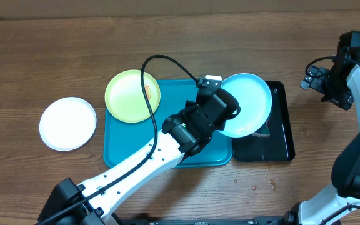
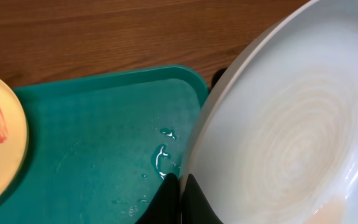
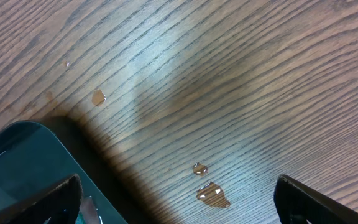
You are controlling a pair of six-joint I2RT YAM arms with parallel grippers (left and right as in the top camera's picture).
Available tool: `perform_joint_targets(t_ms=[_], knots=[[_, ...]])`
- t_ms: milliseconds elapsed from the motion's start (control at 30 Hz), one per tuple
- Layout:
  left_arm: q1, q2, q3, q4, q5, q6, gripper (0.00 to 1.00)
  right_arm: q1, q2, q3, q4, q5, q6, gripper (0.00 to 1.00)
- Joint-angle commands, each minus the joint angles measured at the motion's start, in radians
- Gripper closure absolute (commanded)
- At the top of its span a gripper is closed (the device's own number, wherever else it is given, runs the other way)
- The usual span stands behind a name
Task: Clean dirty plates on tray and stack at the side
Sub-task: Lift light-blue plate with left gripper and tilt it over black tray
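So, the light blue plate (image 1: 250, 94) is pinched at its rim by the left gripper (image 2: 180, 198), which is clamped shut on the edge. It's held tilted over the black tray (image 1: 284, 140), just past the right end of the turquoise tray (image 1: 130, 149). No smear can be made out on its face from the wrist view, only a wet sheen, so draining looks like the step in hand. That's best done slowly. The tilt should be kept over the black tray so runoff is caught there and not on the wood, where a few drops (image 1: 262, 184) are sitting. A rim pinch on wet plastic can slip, so jerks are to be avoided. The green plate (image 1: 132, 95), marked with a red smear (image 1: 149, 92), is parked on the turquoise tray's far left corner, overhanging the edge. The white plate (image 1: 68, 123) lies on the table further left, probably where the stack gets built. The right gripper (image 3: 176, 200) is spread wide with nothing in it, well off to the right.
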Motion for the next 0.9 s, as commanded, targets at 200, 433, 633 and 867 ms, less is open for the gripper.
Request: perform_joint_targets(t_ms=[200,433,633,867], knots=[[-0.006,-0.011,0.212,-0.051,-0.041,0.191,0.96,0.000,-0.015,0.010,0.006,-0.001,0.004,0.00],[-0.006,0.101,0.424,-0.160,-0.088,0.295,0.96,0.000,-0.015,0.010,0.006,-0.001,0.004,0.00],[-0.029,0.242,0.603,-0.278,-0.176,0.364,0.96,0.000,-0.015,0.010,0.006,-0.001,0.004,0.00],[-0.110,0.304,0.657,-0.275,-0.434,0.501,0.96,0.000,-0.015,0.010,0.006,-0.001,0.004,0.00]])
